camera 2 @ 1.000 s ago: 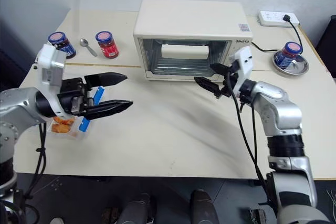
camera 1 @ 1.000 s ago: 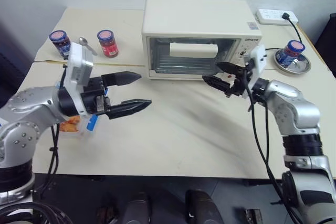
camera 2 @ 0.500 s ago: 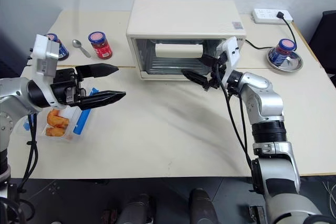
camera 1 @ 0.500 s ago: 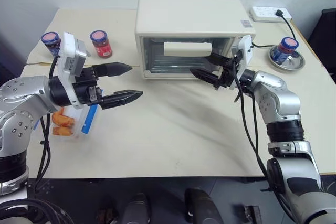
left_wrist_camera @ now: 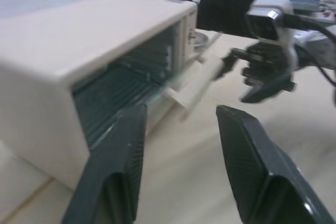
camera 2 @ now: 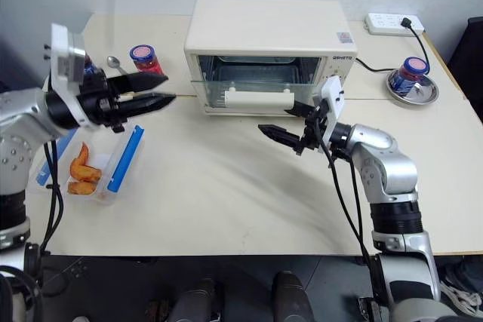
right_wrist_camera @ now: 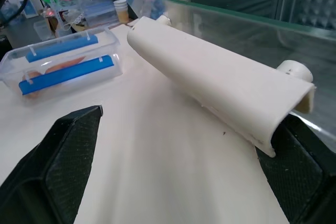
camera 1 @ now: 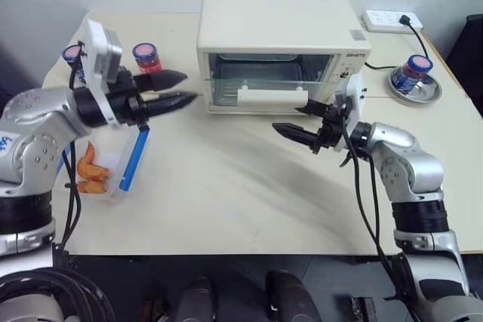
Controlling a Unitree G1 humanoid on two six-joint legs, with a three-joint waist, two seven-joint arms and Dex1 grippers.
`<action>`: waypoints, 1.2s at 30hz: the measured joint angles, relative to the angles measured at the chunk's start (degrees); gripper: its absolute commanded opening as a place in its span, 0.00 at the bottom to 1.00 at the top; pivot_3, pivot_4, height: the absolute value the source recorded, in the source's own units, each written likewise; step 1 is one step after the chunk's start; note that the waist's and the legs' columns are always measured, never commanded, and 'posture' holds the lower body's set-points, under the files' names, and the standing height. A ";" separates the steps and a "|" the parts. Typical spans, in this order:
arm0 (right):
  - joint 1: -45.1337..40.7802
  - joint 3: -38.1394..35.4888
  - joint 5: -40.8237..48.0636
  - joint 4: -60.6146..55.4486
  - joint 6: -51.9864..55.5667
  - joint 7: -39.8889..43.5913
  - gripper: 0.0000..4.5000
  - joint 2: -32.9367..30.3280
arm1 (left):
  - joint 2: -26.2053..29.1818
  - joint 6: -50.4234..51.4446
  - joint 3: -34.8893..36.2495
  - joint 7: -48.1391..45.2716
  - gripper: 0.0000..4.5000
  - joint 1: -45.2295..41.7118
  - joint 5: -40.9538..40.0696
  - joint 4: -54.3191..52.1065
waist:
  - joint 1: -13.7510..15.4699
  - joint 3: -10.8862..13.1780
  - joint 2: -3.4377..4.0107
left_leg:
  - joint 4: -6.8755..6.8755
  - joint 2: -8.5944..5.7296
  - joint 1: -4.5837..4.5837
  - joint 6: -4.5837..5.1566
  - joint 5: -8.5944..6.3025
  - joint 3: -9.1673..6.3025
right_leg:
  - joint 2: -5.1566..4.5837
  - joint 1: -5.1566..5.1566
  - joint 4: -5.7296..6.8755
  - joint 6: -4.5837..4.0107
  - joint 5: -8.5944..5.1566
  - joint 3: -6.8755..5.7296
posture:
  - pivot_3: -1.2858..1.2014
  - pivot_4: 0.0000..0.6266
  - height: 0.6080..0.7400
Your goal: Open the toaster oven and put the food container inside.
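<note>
Now the toaster oven [camera 1: 279, 43] door is half lowered; the handle [camera 1: 272, 97] should be guided fully down by the wide-spread right hand [camera 1: 296, 127]. The food container [camera 2: 90, 167] lies at the desk's [camera 1: 241, 186] left edge, beneath the narrowed, empty left hand [camera 1: 175, 88].

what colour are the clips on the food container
Blue. The clips on the clear food container show best in the right wrist view.

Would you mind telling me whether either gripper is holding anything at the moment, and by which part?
Nothing is held. The right gripper is open below the cream-white toaster oven's white bar handle; the left gripper hangs empty above the table.
</note>
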 measured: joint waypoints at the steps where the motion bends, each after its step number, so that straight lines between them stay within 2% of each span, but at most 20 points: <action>1: 0.51 0.23 -0.02 -0.31 0.00 -0.13 1.00 0.27 | -0.25 -1.59 -0.88 -0.49 0.24 -1.20 1.67 2.11 | -0.11 0.00 0.00 | 0.00 0.00 0.01 0.00 0.00 0.06 | 0.00 -0.01 0.00 0.00 0.00 0.03 | 0.52 0.24 1.00; 4: 1.23 0.37 -0.07 -1.11 0.00 -0.80 1.00 0.50 | -2.25 -5.53 -3.36 -2.08 0.02 -5.47 5.85 9.36 | -0.12 0.00 0.00 | 0.03 0.03 0.01 0.00 0.00 0.08 | 0.03 -0.01 0.01 0.00 0.00 0.03 | 0.52 0.24 1.00; 5: 1.41 0.35 -0.07 -1.39 -0.01 -1.07 1.00 0.53 | -2.83 -6.85 -4.16 -2.73 0.01 -6.96 7.15 11.83 | -0.10 0.00 0.00 | 0.03 0.03 0.01 0.00 0.00 0.07 | 0.03 -0.02 0.02 0.00 0.00 0.02 | 0.52 0.24 1.00; 10: 2.31 0.25 -0.04 -2.98 0.02 -2.62 1.00 0.95 | -6.54 -13.14 -7.28 -6.08 0.01 -12.04 12.81 20.89 | -0.09 0.00 0.00 | 0.02 0.02 0.00 0.00 0.00 0.08 | 0.02 -0.03 0.01 0.01 0.00 0.00 | 0.52 0.24 1.00; 21: 7.44 -0.85 1.02 -8.58 0.97 -6.16 1.00 0.28 | -14.39 -22.83 -13.24 -11.55 0.01 -14.36 21.84 31.58 | 0.04 0.00 0.00 | 0.03 0.02 -0.03 0.00 0.00 0.05 | 0.01 -0.04 0.01 0.01 0.00 -0.04 | 0.52 0.24 1.00; 29: 18.14 -6.42 1.25 -15.76 3.19 -8.11 1.00 -7.04 | -15.13 -24.14 -14.92 -14.99 0.01 -11.56 23.93 28.72 | 0.33 0.00 -0.01 | 0.19 0.01 -0.02 0.04 -0.02 0.04 | -0.01 0.06 0.04 0.04 0.02 -0.02 | 0.52 0.24 1.00; 32: 28.20 -13.56 7.37 -25.59 8.97 -6.02 1.00 -14.05 | -13.07 -28.72 -18.91 -15.49 0.01 -5.37 29.01 22.64 | 0.77 -0.02 0.14 | 0.07 0.01 0.06 0.06 -0.03 0.05 | -0.01 0.08 0.01 0.05 0.02 0.01 | 0.52 0.24 1.00; 36: 31.22 -22.14 18.00 -32.17 14.81 -5.43 1.00 -18.00 | -15.80 -28.00 -21.08 -13.18 0.01 -0.58 31.54 21.40 | 1.51 0.01 0.08 | 0.40 0.06 0.01 0.10 -0.05 0.06 | 0.01 0.16 0.04 0.08 0.04 0.03 | 0.52 0.24 1.00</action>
